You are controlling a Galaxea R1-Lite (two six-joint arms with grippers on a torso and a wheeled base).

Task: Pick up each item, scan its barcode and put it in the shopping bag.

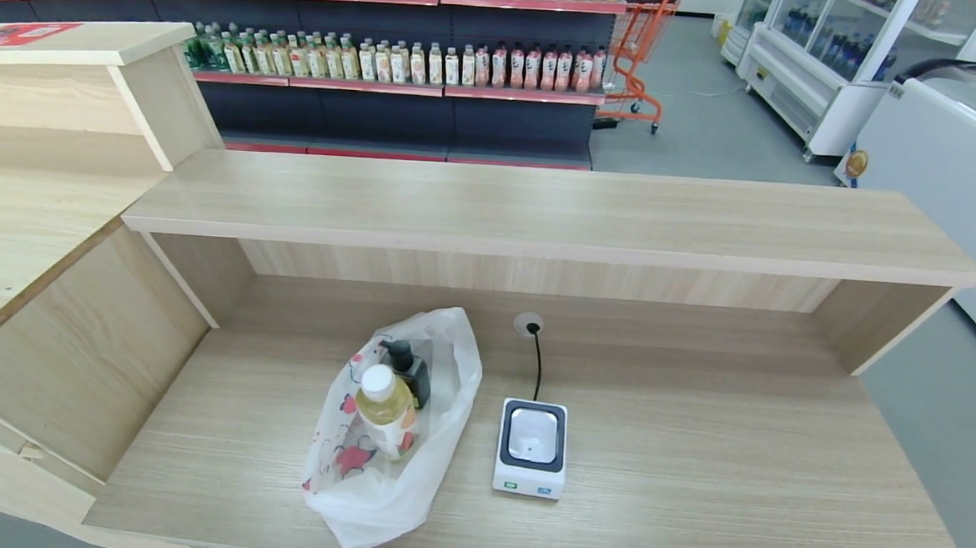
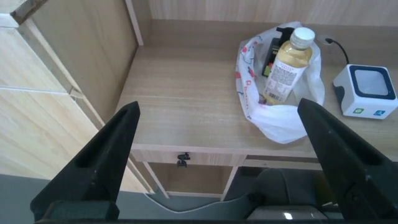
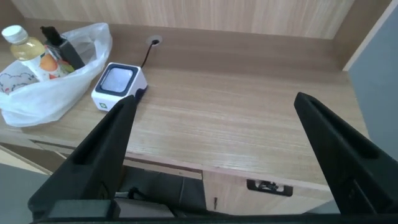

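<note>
A white plastic shopping bag point(image 1: 394, 469) point(image 2: 280, 118) point(image 3: 37, 96) with a printed pattern lies on the wooden counter. Inside it stand a yellow drink bottle point(image 1: 385, 411) point(image 2: 287, 65) point(image 3: 28, 50) with a white cap and a dark pump bottle point(image 1: 409, 370) point(image 2: 271, 53) point(image 3: 62, 50). To the bag's right sits the white barcode scanner point(image 1: 531, 447) point(image 2: 367, 90) point(image 3: 118, 84), its cable running to a hole at the back. My left gripper point(image 2: 217, 149) is open, held off the counter's front left edge. My right gripper point(image 3: 214, 149) is open too, held off the counter's front edge, toward the right.
The counter point(image 1: 696, 452) has a raised shelf point(image 1: 541, 214) along the back and a side panel point(image 1: 74, 353) on the left. Shelves of bottles point(image 1: 399, 60), an orange cart point(image 1: 645, 57) and coolers point(image 1: 842, 59) stand in the room beyond.
</note>
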